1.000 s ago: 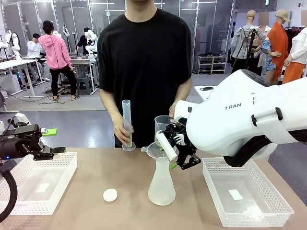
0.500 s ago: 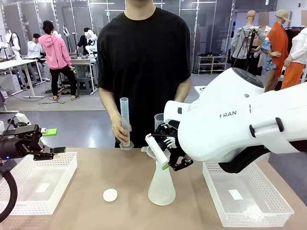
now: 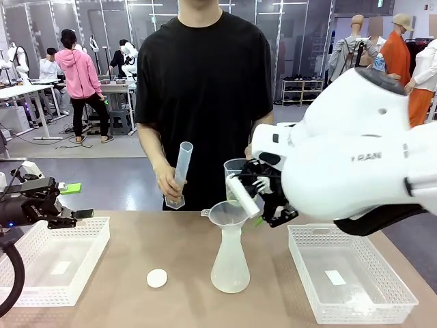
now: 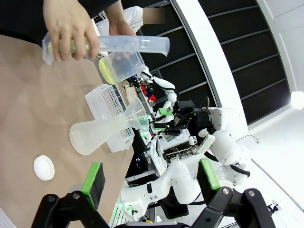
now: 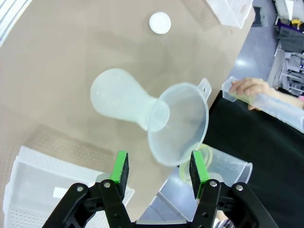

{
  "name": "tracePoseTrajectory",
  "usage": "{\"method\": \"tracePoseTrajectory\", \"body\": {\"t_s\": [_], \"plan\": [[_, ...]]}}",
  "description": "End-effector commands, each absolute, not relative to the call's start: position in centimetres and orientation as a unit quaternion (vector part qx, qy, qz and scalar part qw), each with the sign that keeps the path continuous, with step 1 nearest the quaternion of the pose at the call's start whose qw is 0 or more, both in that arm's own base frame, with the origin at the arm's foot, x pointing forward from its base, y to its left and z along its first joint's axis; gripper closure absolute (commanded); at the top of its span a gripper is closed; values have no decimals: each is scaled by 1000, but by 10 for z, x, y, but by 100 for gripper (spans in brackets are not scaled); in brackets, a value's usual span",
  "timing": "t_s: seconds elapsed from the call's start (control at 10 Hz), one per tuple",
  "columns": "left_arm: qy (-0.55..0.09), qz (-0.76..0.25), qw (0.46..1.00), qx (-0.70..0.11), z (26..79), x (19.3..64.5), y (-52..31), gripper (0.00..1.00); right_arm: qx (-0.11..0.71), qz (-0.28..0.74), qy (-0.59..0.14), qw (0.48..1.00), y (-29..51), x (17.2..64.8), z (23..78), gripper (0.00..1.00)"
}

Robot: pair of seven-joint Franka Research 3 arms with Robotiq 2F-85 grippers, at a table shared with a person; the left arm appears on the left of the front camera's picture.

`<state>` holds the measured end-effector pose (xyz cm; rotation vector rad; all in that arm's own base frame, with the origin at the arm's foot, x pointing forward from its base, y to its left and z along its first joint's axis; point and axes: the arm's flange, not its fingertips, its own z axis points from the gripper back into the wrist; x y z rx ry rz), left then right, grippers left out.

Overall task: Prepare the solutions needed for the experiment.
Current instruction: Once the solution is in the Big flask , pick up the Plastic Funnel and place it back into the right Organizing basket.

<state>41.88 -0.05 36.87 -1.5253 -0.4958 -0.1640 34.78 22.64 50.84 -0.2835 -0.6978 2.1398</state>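
A clear conical flask [image 3: 230,264] stands mid-table with a funnel [image 3: 227,213] in its neck. The person holds a graduated cylinder [image 3: 179,174] tilted in one hand and a beaker [image 3: 234,173] behind the funnel. Pale yellow liquid [image 4: 110,72] lies shallow in the beaker [image 5: 223,168]; a greenish trace sits at the cylinder's [image 4: 118,45] base. My right gripper [image 3: 263,205] hangs open just right of the funnel [image 5: 180,121], gripping nothing. My left gripper [image 3: 78,201] stays open at the far left, over a tray.
A small white disc [image 3: 157,278] lies left of the flask. White mesh trays sit at the left [image 3: 95,253] and right [image 3: 307,273] table ends. The person stands close behind the far edge.
My right gripper swung left toward the funnel, then drew back right and slightly up. The person raised and tilted the cylinder a little. The left arm stayed still.
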Motion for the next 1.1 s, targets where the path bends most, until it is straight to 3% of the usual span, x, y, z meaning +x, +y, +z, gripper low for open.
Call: {"method": "tracePoseTrajectory", "body": {"t_s": [0.0,0.2,0.5,0.7,0.8,0.9,1.0], "plan": [[-222,-76,696,-679,369,419,-1,0,-67,846,-296,438,194,331,527,34],[-222,-76,696,-679,369,419,-1,0,-32,798,-321,509,153,324,538,34],[-222,-76,696,-679,369,419,-1,0,12,641,-376,669,90,306,526,34],[-222,-76,696,-679,369,419,-1,0,70,544,-364,753,78,301,518,34],[-222,-76,696,-679,369,419,-1,0,38,558,-359,747,86,296,520,34],[-222,-76,696,-679,369,419,-1,0,44,603,-350,715,69,332,543,34],[-222,-76,696,-679,369,419,-1,0,44,603,-350,715,69,332,543,34]]}}
